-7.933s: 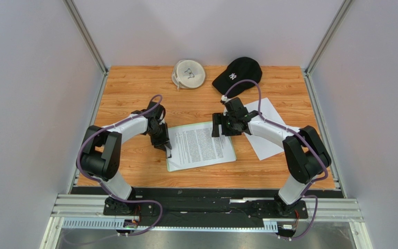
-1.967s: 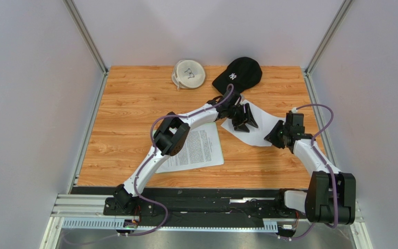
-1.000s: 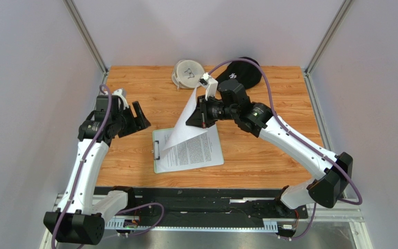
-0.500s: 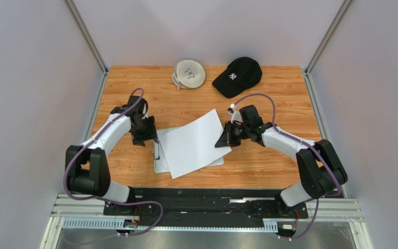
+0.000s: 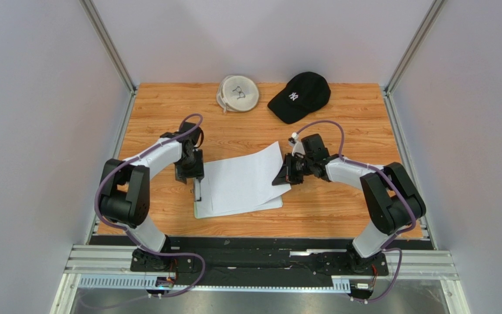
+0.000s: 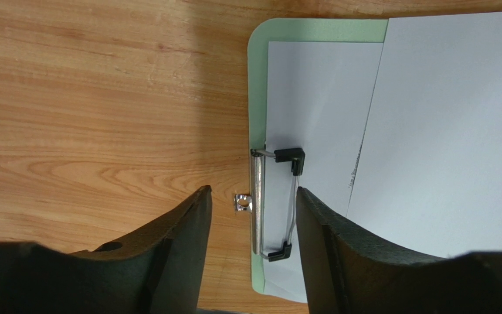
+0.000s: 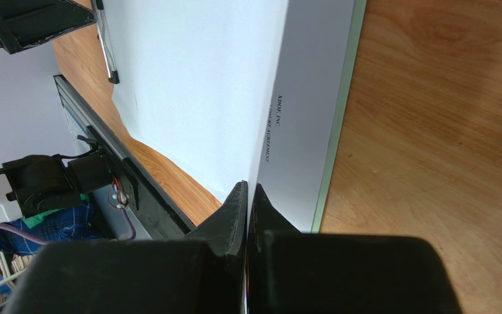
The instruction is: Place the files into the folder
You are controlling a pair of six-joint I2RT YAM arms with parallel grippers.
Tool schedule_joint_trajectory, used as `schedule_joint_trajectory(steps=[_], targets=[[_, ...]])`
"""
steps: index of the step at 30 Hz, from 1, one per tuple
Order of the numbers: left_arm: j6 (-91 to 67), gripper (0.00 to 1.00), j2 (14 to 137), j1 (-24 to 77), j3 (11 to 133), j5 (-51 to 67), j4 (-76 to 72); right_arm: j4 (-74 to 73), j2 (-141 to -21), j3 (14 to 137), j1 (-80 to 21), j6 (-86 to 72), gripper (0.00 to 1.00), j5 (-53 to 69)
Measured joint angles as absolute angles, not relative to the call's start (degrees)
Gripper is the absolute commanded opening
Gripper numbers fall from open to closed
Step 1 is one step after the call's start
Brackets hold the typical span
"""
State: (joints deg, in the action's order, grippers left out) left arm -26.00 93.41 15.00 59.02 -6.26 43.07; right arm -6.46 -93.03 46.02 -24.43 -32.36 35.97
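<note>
Top view: the folder (image 5: 197,208) lies on the table (image 5: 162,124), with the files (image 5: 240,183) askew on it, blank side up. Left wrist view shows you the left end effector (image 6: 253,191) spread wide and empty over the clip (image 6: 274,199). Right wrist view: the right end effector (image 7: 248,190) is clamped on the files' edge, and print shows on the lower sheet.

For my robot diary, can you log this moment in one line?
left jaws: open over clip | right jaws: shut on top sheet | top sheet: askew on folder, unclipped
</note>
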Motion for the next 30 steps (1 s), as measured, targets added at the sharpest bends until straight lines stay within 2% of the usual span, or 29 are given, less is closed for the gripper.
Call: schedule_joint_trajectory(steps=[5, 7, 11, 23, 30], targets=[[-26.13, 0.61, 96.86, 17.93, 59.46, -7.22, 42.33, -5.89, -95.09, 46.02, -24.45, -33.08, 0.0, 36.69], [-26.44, 0.55, 97.34, 18.96, 59.46, -8.08, 42.3, -5.41, -95.11, 46.02, -24.45, -33.43, 0.0, 36.75], [-26.96, 0.49, 97.36, 19.55, 59.46, -9.17, 42.22, -4.51, -95.11, 46.0, -24.45, -34.44, 0.0, 36.77], [-28.42, 0.48, 97.06, 22.09, 59.16, -11.94, 42.44, -3.49, -95.11, 45.8, -24.45, -35.35, 0.0, 36.97], [-29.43, 0.51, 95.2, 22.33, 57.67, -12.1, 43.05, -3.49, -95.11, 45.76, -24.45, -35.33, 0.0, 36.99]])
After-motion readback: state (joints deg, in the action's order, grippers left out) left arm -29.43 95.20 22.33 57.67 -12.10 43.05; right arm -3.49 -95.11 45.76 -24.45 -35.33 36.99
